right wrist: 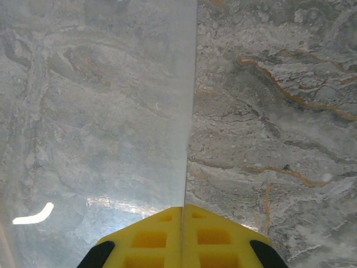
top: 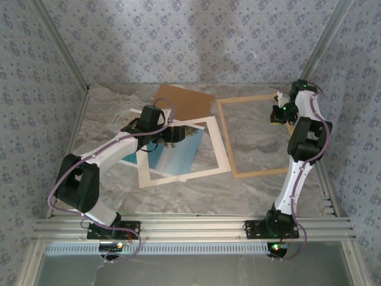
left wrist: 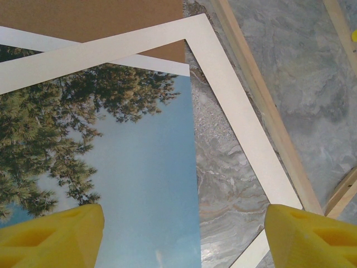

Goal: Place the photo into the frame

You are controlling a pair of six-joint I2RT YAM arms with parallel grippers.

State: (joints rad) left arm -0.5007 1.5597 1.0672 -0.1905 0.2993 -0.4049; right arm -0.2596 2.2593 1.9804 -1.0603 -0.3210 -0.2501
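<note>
The photo (left wrist: pixel 139 184) is smooth paper with a soft sheen, the mat border (left wrist: pixel 234 111) matt white card, the backing board (left wrist: pixel 89 17) dull brown fibreboard, the frame (left wrist: pixel 268 106) bare pale wood. The desk (right wrist: pixel 279 139) looks like veined grey stone; the clear pane (right wrist: pixel 100 111) is glossy.

The photo (top: pixel 178 156), blue sky with dark green trees and a white margin, lay flat and slightly skewed. The thin light-wood frame (top: pixel 262 173) lay flat at its three o'clock.

free: table (top: pixel 196 196) near side | blocked: white mat (top: pixel 215 146) over photo (top: pixel 178 156) edges | clear sheet (right wrist: pixel 100 111) in right fingers (right wrist: pixel 150 240)
</note>
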